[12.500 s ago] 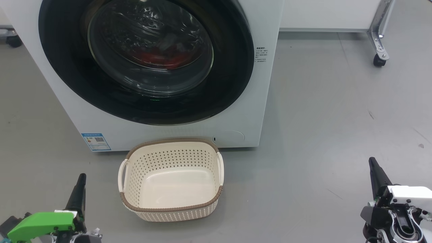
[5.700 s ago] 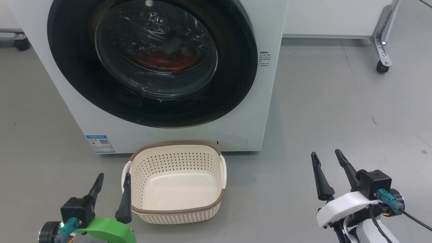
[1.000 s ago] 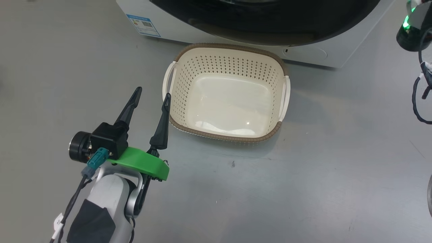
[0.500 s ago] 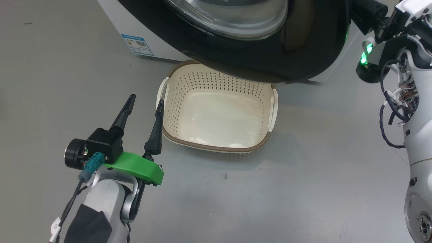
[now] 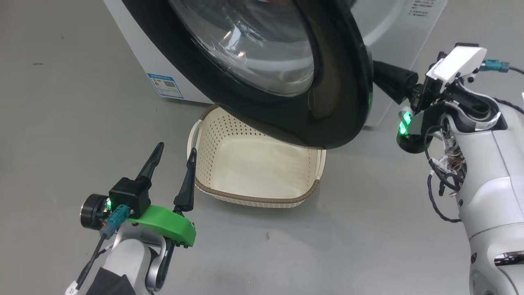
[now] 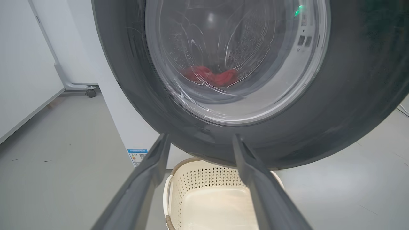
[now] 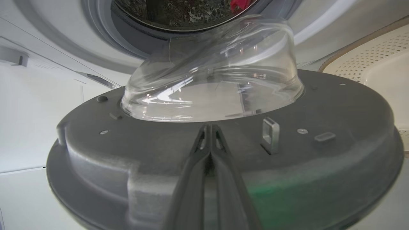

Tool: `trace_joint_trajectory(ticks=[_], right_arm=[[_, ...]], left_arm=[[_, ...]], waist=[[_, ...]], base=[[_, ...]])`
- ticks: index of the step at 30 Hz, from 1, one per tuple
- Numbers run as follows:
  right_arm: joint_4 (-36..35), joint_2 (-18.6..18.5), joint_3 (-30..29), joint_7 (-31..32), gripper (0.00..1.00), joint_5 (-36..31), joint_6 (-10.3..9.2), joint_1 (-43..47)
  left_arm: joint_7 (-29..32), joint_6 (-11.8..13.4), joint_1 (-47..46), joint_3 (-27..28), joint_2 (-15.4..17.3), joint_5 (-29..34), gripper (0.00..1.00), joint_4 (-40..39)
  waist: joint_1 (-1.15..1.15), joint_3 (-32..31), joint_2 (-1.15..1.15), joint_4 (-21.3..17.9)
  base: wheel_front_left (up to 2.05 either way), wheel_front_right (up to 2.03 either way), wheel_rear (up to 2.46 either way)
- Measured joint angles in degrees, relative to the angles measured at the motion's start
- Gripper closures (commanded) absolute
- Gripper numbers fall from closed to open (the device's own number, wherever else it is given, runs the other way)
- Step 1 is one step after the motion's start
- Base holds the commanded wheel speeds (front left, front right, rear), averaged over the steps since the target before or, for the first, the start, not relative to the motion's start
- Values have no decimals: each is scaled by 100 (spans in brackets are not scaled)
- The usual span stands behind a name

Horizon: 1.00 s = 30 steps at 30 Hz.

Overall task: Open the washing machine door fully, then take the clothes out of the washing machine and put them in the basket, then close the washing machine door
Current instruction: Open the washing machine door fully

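Swung further out from the washing machine (image 5: 393,24) than half a second ago, the washing machine door (image 5: 339,82) now overhangs the back of the basket (image 5: 254,200). The right gripper (image 7: 209,134) has its fingers pressed together (clasping nothing) against the door's grey inner face. To open it fully, I'd push along the hinge's arc, with the left gripper (image 5: 176,147), spread wide and empty beside the basket, staying clear. The red clothes (image 6: 212,76) are in the drum.

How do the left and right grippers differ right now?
The left gripper is open; the right gripper is shut. The left hangs beside the basket, holding nothing; the right points at the inner face of the washing machine door. Both have long dark fingers.
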Motion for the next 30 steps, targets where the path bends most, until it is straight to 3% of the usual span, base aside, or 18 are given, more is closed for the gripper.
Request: trace_joint_trajectory(ticks=[19, 30], right_arm=[[-83, 196, 567, 297, 100, 397, 100, 1012], [-438, 177, 1471, 303, 100, 1419, 100, 1503]], left_arm=[[154, 18, 400, -111, 78, -1, 0, 98], [304, 19, 536, -182, 79, -16, 0, 83]], waist=[[0, -776, 0, 27], [-1, -999, 0, 261]], base=[[0, 0, 0], [0, 0, 0]])
